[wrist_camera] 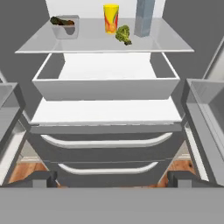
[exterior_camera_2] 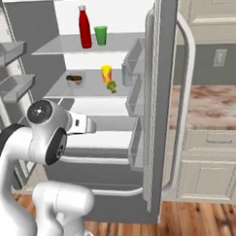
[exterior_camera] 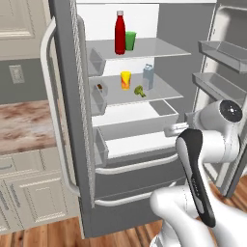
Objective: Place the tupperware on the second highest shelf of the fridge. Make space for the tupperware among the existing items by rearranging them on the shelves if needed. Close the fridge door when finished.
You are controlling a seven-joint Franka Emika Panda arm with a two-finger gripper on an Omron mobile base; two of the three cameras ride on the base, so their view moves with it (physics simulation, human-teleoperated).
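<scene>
The fridge [exterior_camera: 67,111] stands with both doors open. The tupperware [wrist_camera: 64,26] [exterior_camera_2: 75,79] [exterior_camera: 100,87] sits at the left end of the second highest shelf [wrist_camera: 96,43] [exterior_camera: 161,91], food pieces showing inside. On the same shelf are a small yellow item [wrist_camera: 111,18], a broccoli floret [wrist_camera: 123,34] and a pale blue carton [wrist_camera: 145,17]. A tall red bottle [exterior_camera: 120,33] and a green cup [exterior_camera: 130,41] stand on the top shelf. My gripper [wrist_camera: 112,180] hangs open in front of the fridge, below that shelf, with nothing between its fingers.
An open crisper bin [wrist_camera: 105,85] and two drawers with curved handles [wrist_camera: 107,142] lie below the shelf. Door bins [exterior_camera: 219,50] [exterior_camera_2: 134,56] flank the opening on both sides. A marble counter [exterior_camera_2: 209,104] and cabinets stand beside the fridge.
</scene>
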